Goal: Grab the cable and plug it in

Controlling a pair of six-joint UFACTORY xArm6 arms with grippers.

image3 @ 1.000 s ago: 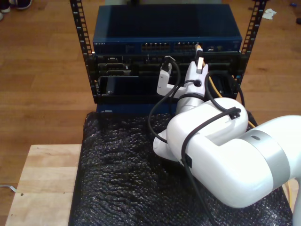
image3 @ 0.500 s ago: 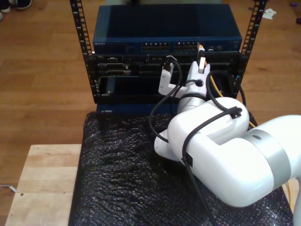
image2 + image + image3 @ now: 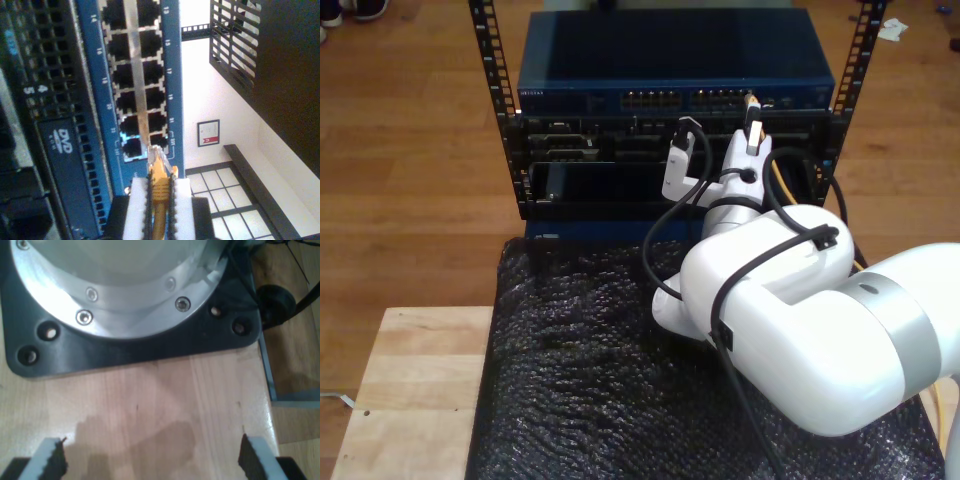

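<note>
My second gripper [image 3: 159, 200] clamps the cable [image 3: 159, 192], plug axis pointing at the switch [image 3: 95, 150] ports just beyond; my first gripper [image 3: 150, 460] gapes over bare wood.

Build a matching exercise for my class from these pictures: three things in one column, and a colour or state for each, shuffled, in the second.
Things:
1. cable
2. switch
3. first gripper

Descriptions:
A. open over bare wood
B. blue, with rows of ports
C. orange-yellow, pinched in my second gripper

Pairs: 1-C, 2-B, 3-A
</note>
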